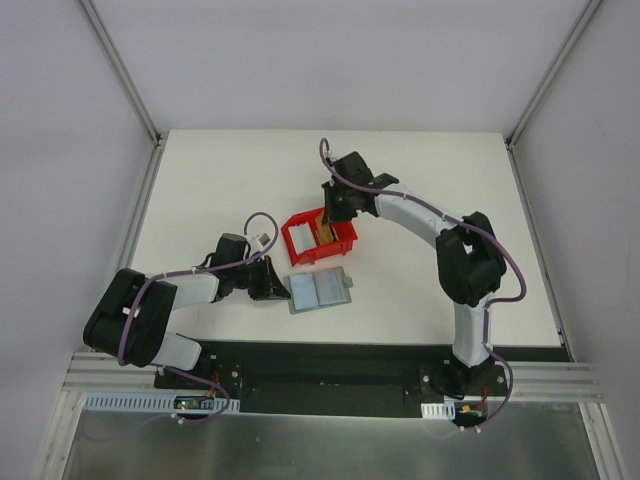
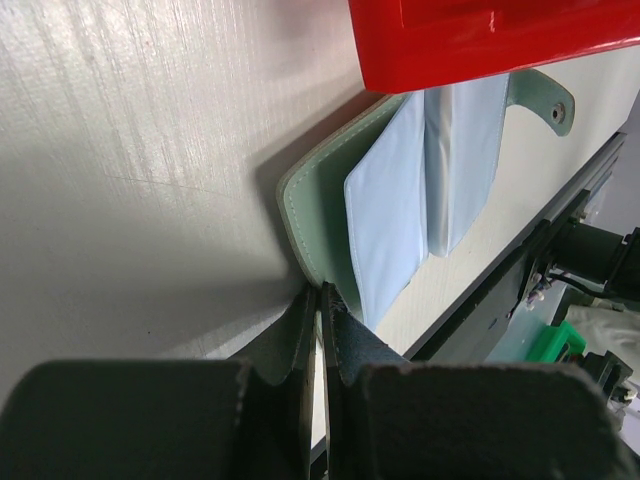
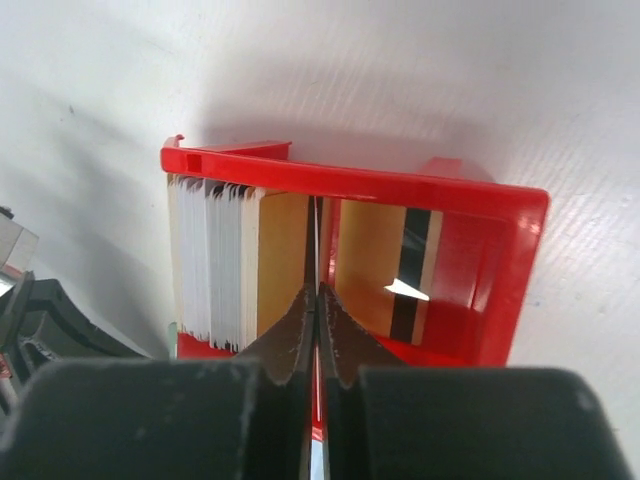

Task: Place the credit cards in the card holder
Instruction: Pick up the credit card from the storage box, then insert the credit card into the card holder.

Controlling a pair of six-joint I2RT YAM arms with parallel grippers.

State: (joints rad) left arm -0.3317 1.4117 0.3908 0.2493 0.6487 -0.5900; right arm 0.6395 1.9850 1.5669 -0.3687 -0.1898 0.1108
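The card holder (image 1: pixel 320 290) lies open on the table, grey-green outside with pale blue-grey pockets (image 2: pixel 400 200) and a snap tab (image 2: pixel 557 112). My left gripper (image 1: pixel 275 288) (image 2: pixel 320 292) is shut on its left edge, pinning the cover. In the red bin (image 1: pixel 318 238), the credit cards stand on edge in a white-edged stack (image 3: pixel 215 265), with an orange-gold card (image 3: pixel 375 265) bearing a black stripe leaning apart at the right. My right gripper (image 1: pixel 333 222) (image 3: pixel 317 292) reaches into the bin from above, shut on one thin card (image 3: pixel 316 235) seen edge-on.
The red bin (image 2: pixel 480 40) sits just behind the card holder, almost touching it. The table's black front rail (image 1: pixel 330 360) with both arm bases runs close below the holder. White tabletop (image 1: pixel 200 190) extends to the left and back.
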